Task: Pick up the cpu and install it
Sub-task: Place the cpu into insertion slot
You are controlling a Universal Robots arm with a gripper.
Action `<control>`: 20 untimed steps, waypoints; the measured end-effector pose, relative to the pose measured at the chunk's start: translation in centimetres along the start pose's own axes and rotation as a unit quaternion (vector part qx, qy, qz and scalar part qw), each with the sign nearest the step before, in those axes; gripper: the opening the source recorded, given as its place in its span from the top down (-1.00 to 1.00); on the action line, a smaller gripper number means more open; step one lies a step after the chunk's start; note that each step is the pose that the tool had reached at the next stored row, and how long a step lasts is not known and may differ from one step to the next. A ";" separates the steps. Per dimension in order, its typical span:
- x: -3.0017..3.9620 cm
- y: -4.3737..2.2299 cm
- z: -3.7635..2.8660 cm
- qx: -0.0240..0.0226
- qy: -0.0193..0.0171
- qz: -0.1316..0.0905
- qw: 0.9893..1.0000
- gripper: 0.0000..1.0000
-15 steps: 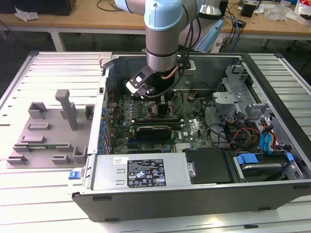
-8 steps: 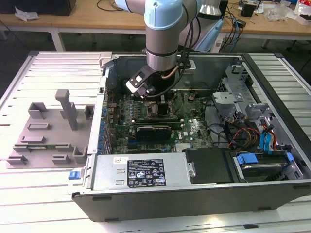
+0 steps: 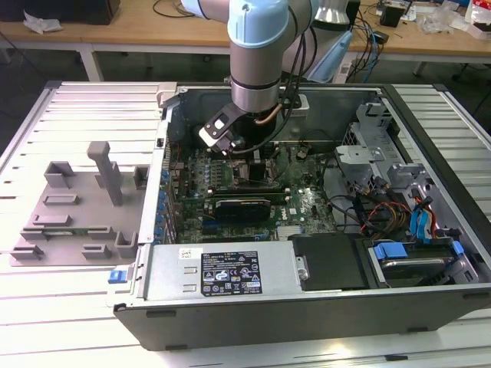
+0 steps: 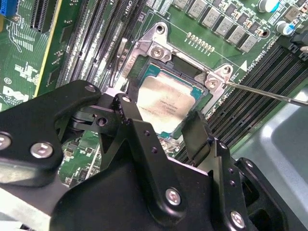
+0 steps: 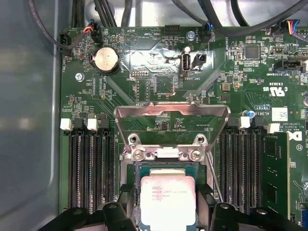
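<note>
Two black fingers (image 4: 144, 139) of my gripper (image 4: 161, 119) stand parted, one on either side of the cpu (image 4: 166, 101). My hand is released, not clamped on anything. In the first wrist view a thin strip of socket shows btw each fingertip and the chip's edge. Whether a pad brushes the socket rim I can't tell.

The cpu lies flat and square in the cpu socket (image 4: 144, 70), silver top up, pale edge showing all round. The metal load plate (image 5: 171, 118) is swung up and open, hinged by two screws just beside the socket. A thin lever rod (image 4: 269, 94) sticks out past one socket corner.

DIMM slots (image 5: 89, 168) flank the socket on both sides, w/ one green memory stick (image 5: 275, 178) seated farther out. A coin cell (image 5: 106, 60) sits on the mobo (image 5: 159, 86), well apart from the socket.

In the exterior view my arm (image 3: 261, 54) reaches down from the top centre of the frame into the open PC case (image 3: 307, 314). A grey plastic tray (image 3: 69, 215) w/ upright blocks lies on the slatted table (image 3: 61, 330) at the exterior view's left, outside the case and well apart from me. The PSU (image 3: 222, 272) runs along the near wall at lower centre. A drive bay (image 3: 414, 257) w/ blue tabs sits at lower right.
</note>
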State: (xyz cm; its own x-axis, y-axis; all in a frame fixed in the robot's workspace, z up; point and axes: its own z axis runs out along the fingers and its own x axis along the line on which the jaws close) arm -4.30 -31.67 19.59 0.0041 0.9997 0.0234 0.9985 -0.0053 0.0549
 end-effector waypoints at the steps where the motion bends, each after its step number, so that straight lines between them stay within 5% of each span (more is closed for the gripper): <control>1: 0.01 0.01 -0.17 0.000 0.000 0.000 1.000 -0.22; 2: 0.01 0.04 -0.62 0.000 0.000 0.000 1.000 -0.22; 5: 0.01 0.03 -0.63 0.000 0.000 0.000 1.000 -0.22; 14: 0.00 0.02 -0.14 0.000 0.007 0.000 1.000 -0.22; 20: -0.04 0.01 -0.19 0.000 0.006 0.000 1.000 -0.22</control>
State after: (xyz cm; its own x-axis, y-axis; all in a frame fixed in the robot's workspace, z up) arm -4.29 -31.72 19.78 0.0040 0.9993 0.0358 0.9985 -0.0060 0.0549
